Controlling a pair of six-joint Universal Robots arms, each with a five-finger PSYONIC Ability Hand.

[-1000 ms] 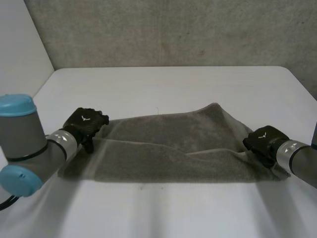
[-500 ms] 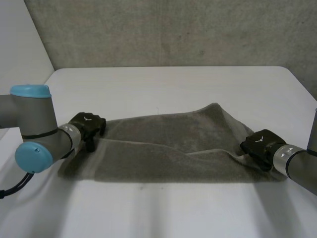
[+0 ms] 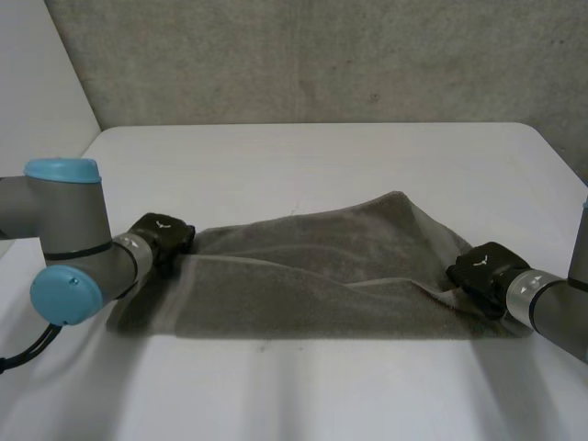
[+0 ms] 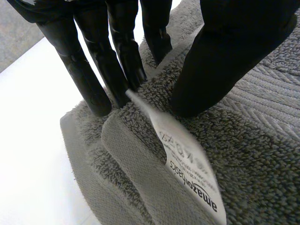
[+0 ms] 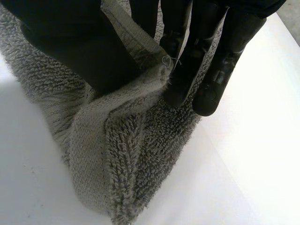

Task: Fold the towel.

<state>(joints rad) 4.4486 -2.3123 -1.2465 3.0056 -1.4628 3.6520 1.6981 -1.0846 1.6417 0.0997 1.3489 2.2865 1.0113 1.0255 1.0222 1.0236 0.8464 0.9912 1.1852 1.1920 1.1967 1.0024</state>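
One white table carries everything, and one grey towel lies across its middle. The towel is spread wide between the two arms and partly doubled over, with a long fold line running across it and its far right corner peaked upward.

Two arms come in from the left and right sides. The left arm is at the towel's left end and the right arm at its right end. Each ends in one black hand.

The left hand sits on the towel's left edge. In the left wrist view its fingers stand on one side of a raised ridge of cloth and its thumb on the other, so it pinches the towel there.

The right hand is at the towel's right edge. In the right wrist view the hemmed edge of the cloth rises between its thumb and its fingers, which are closed on the hem in a pinch.

One white label with printed lettering sticks out of the towel's ridge, just beside the left hand's fingertips.
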